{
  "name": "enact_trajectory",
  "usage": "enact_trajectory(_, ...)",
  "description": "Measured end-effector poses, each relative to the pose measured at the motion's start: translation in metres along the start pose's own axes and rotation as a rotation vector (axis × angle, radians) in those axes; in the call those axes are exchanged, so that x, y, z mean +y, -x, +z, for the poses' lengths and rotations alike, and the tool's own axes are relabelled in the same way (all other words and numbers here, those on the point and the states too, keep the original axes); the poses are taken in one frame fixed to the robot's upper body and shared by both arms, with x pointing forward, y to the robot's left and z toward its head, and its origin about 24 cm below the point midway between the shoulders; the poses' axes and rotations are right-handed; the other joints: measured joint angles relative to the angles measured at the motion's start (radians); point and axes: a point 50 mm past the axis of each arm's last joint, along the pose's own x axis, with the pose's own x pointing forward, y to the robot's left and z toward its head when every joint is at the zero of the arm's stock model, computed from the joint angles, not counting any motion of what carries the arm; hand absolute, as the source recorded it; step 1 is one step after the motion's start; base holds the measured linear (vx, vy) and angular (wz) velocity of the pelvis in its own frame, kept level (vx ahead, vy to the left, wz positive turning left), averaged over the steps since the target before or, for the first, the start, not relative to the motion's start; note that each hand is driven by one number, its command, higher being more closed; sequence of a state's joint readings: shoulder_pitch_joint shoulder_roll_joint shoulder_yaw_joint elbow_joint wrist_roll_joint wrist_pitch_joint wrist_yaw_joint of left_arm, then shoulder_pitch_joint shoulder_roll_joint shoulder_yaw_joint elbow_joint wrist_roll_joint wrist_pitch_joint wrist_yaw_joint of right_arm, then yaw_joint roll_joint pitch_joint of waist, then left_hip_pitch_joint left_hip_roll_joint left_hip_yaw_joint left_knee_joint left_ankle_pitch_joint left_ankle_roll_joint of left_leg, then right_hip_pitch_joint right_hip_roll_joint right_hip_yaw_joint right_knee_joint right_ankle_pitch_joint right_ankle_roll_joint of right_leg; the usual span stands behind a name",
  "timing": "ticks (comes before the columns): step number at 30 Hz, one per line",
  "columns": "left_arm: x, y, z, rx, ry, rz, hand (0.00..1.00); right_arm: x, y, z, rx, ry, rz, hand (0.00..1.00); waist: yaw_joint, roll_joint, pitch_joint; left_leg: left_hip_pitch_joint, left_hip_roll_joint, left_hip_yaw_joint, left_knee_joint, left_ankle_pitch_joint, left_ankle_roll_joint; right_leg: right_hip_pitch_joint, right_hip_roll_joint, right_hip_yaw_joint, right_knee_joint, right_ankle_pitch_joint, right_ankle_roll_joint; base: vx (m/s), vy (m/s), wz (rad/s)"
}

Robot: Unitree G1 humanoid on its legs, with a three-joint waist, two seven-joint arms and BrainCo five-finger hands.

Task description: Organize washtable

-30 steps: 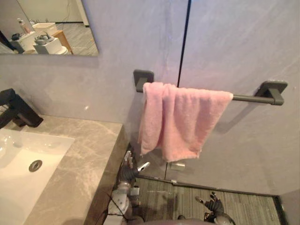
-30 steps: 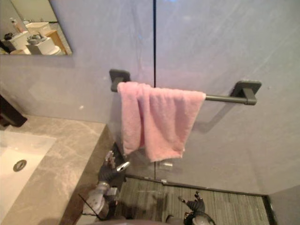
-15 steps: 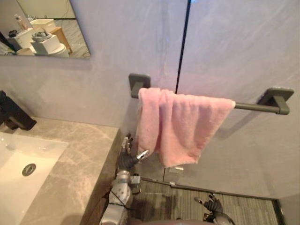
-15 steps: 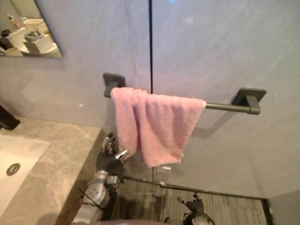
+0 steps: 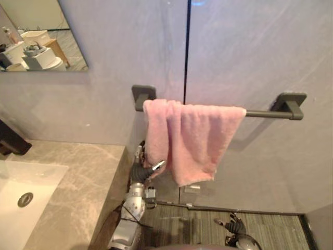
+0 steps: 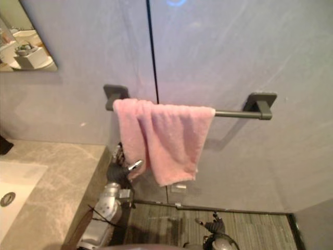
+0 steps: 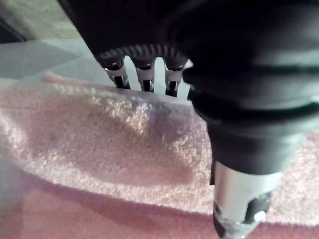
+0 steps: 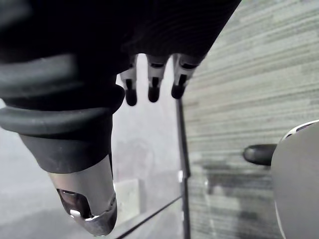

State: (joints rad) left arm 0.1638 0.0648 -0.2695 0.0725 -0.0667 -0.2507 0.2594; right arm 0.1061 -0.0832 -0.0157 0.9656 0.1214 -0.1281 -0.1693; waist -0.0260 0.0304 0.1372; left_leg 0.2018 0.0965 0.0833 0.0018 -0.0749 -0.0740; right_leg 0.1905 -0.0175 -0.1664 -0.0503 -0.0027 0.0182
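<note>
My left hand (image 5: 139, 171) rests open-fingered against the pink towel (image 5: 203, 140). I reckon a sloppy tug could drag it off the rail (image 5: 263, 113). Right hand (image 5: 235, 225) hangs slack.

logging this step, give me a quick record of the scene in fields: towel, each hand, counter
towel: pink, draped over the dark wall bar, bunched toward its left end
left hand: raised at the towel's lower left edge, fingers open
right hand: low by the floor, open, holding nothing
counter: marble, white sink set in it

Pink towel (image 5: 192, 138) bunched on wall rail (image 5: 263, 113)
</note>
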Motion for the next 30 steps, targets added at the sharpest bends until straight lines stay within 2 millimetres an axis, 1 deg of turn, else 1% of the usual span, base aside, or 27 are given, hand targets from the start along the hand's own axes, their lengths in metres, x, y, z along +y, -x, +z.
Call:
enact_trajectory(3,-0.001,0.000,-0.004,0.015,-0.004,-0.007,0.00,0.000,0.000,0.000,-0.003,0.013,0.001,0.00,0.001,0.000,0.000,0.001,0.002,0.000,-0.002,0.001,-0.002,0.009,0.004,0.000,-0.019,0.011,-0.004,0.00,0.000,0.00)
enact_trajectory(4,-0.002,0.000,-0.006,0.026,-0.008,-0.013,1.00,0.000,0.000,0.000,-0.002,0.015,0.000,0.00,0.001,0.000,0.000,0.003,0.002,0.000,-0.002,0.001,-0.002,0.015,0.004,-0.001,-0.026,0.013,-0.005,-0.01,-0.006,0.04)
enact_trajectory(8,-0.008,-0.002,-0.013,0.055,-0.035,-0.072,1.00,0.000,0.000,0.000,-0.002,0.018,0.002,0.00,-0.001,-0.001,-0.001,0.001,0.003,0.000,-0.002,0.003,-0.004,0.016,0.006,-0.001,-0.034,0.020,-0.006,-0.04,-0.006,-0.01)
enact_trajectory(10,-0.012,-0.004,-0.018,0.075,-0.044,-0.103,1.00,0.002,0.000,0.002,-0.010,0.027,0.012,0.00,-0.014,-0.005,-0.003,-0.004,0.005,0.002,-0.005,0.003,-0.005,0.014,0.010,0.002,-0.047,0.029,-0.007,-0.04,-0.012,-0.13)
enact_trajectory(11,-0.014,-0.005,-0.018,0.077,-0.046,-0.114,1.00,0.003,0.000,0.003,-0.013,0.027,0.013,0.00,-0.014,-0.006,-0.003,-0.005,0.006,0.003,-0.005,0.003,-0.005,0.013,0.011,0.003,-0.047,0.029,-0.007,-0.04,-0.019,-0.10)
enact_trajectory(15,-0.022,-0.013,-0.012,0.051,-0.048,-0.145,1.00,0.002,0.000,0.007,-0.037,0.026,0.014,0.00,-0.019,-0.012,-0.007,-0.004,0.010,0.005,-0.022,0.008,-0.012,0.008,0.016,0.006,-0.047,0.029,-0.007,-0.02,-0.008,-0.02)
enact_trajectory(17,-0.020,-0.014,-0.011,0.045,-0.053,-0.139,1.00,0.002,0.001,0.013,-0.067,0.017,0.016,0.00,-0.022,-0.011,-0.008,-0.005,0.010,0.009,-0.023,0.011,-0.013,-0.003,0.017,0.010,-0.047,0.030,-0.009,0.00,0.003,-0.07)
enact_trajectory(19,-0.018,-0.015,-0.011,0.043,-0.055,-0.128,1.00,0.003,0.003,0.027,-0.137,-0.001,0.020,0.00,-0.030,-0.011,-0.008,-0.006,0.010,0.014,-0.023,0.011,-0.013,-0.006,0.017,0.016,-0.047,0.031,-0.010,0.00,0.009,-0.09)
enact_trajectory(21,-0.012,-0.017,-0.009,0.035,-0.063,-0.097,1.00,0.004,0.009,0.060,-0.293,-0.028,0.031,0.00,-0.044,-0.011,-0.008,-0.004,0.009,0.027,-0.024,0.011,-0.013,-0.010,0.017,0.032,-0.047,0.032,-0.010,-0.01,0.019,-0.13)
enact_trajectory(22,-0.010,-0.017,-0.008,0.031,-0.063,-0.087,1.00,0.004,0.011,0.069,-0.337,-0.030,0.034,0.00,-0.046,-0.011,-0.008,-0.005,0.009,0.030,-0.025,0.011,-0.013,-0.013,0.017,0.034,-0.047,0.034,-0.010,-0.02,0.015,-0.17)
enact_trajectory(24,-0.006,-0.019,-0.002,0.005,-0.064,-0.074,1.00,0.002,0.021,0.098,-0.484,-0.035,0.038,0.00,-0.047,-0.013,-0.008,-0.011,0.009,0.036,-0.025,0.011,-0.013,-0.021,0.017,0.036,-0.047,0.036,-0.010,-0.03,0.004,-0.09)
enact_trajectory(28,-0.008,-0.021,0.008,-0.040,-0.051,-0.075,1.00,0.000,0.035,0.122,-0.631,0.009,0.034,0.00,-0.047,-0.015,-0.010,-0.013,0.009,0.036,-0.023,0.011,-0.013,-0.023,0.017,0.043,-0.047,0.036,-0.010,0.00,0.000,0.00)
enact_trajectory(30,-0.009,-0.021,0.010,-0.048,-0.047,-0.078,1.00,0.000,0.039,0.127,-0.663,0.023,0.035,0.00,-0.045,-0.014,-0.010,-0.015,0.009,0.044,-0.021,0.010,-0.012,-0.026,0.017,0.050,-0.047,0.036,-0.010,-0.03,0.003,-0.09)
